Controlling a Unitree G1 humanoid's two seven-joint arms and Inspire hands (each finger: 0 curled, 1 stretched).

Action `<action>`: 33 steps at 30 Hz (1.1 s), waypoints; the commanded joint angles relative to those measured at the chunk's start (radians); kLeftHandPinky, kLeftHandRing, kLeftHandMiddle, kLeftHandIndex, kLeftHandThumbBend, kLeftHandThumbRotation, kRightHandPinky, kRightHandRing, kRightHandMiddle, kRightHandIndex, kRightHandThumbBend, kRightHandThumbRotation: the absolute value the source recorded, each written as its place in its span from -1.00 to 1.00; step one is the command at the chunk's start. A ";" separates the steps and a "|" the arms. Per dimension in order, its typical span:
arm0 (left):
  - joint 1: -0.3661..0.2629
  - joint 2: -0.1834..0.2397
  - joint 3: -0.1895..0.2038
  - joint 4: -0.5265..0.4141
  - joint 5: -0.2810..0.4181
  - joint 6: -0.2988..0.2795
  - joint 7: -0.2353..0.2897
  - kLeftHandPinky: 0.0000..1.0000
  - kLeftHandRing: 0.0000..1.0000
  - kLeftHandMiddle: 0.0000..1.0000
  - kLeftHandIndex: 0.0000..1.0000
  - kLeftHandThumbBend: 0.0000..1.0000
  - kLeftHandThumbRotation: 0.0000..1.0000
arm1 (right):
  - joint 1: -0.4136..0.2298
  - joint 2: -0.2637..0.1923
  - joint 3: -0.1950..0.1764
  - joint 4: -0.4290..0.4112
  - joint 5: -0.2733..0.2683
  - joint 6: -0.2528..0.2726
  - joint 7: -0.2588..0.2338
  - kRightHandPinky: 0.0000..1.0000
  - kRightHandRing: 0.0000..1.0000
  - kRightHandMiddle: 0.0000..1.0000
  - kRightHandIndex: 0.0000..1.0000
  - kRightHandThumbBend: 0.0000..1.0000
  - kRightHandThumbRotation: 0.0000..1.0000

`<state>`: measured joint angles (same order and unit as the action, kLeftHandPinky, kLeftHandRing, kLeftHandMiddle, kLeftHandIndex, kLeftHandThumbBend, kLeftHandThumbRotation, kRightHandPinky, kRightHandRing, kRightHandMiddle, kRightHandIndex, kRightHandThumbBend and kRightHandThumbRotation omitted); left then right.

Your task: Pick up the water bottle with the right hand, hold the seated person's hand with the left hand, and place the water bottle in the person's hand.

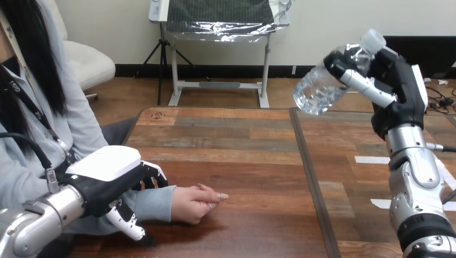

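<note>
Two risks: bottle (322, 86), tilted in the right hand's (395, 80) curled fingers high over the table's (242, 134) far right, may slip; person's hand (196, 203), half-closed near the front-left edge, wrist (156, 204) between left hand's open fingers, may not receive it.

You see a silver, segmented metal left forearm (40, 217) ending in a black left hand (102, 180) with a broad white back shell. Your silver right forearm (419, 172) carries a black right hand (400, 75), white-shelled, with black-and-white jointed fingers.
</note>
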<state>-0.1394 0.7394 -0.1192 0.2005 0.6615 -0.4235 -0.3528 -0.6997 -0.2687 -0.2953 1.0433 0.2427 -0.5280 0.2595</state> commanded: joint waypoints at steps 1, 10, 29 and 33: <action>-0.023 -0.005 -0.016 -0.001 -0.002 0.003 0.031 0.12 0.14 0.20 0.25 1.00 -0.55 | -0.031 0.006 -0.023 -0.104 0.041 -0.015 0.020 -0.40 -0.25 -0.09 -0.07 0.42 -1.00; -0.010 -0.010 -0.037 -0.011 0.024 0.008 0.057 0.05 0.08 0.14 0.15 1.00 -0.64 | -0.004 0.011 -0.024 -0.150 0.075 -0.006 0.065 -0.40 -0.25 -0.09 -0.07 0.39 -1.00; 0.021 -0.022 -0.043 -0.048 -0.029 -0.009 0.071 -0.29 -0.25 -0.14 -0.12 0.94 -0.96 | 0.048 0.018 -0.011 -0.260 0.073 0.011 0.047 -0.43 -0.25 -0.09 -0.09 0.39 -1.00; 0.025 -0.022 -0.042 -0.050 -0.034 -0.019 0.084 -0.33 -0.28 -0.17 -0.15 0.92 -0.98 | 0.056 0.019 -0.009 -0.279 0.075 0.017 0.046 -0.43 -0.25 -0.09 -0.10 0.38 -1.00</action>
<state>-0.0988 0.7260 -0.1562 0.1985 0.6573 -0.4162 -0.2849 -0.6059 -0.2578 -0.2955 0.8491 0.2997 -0.5085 0.3078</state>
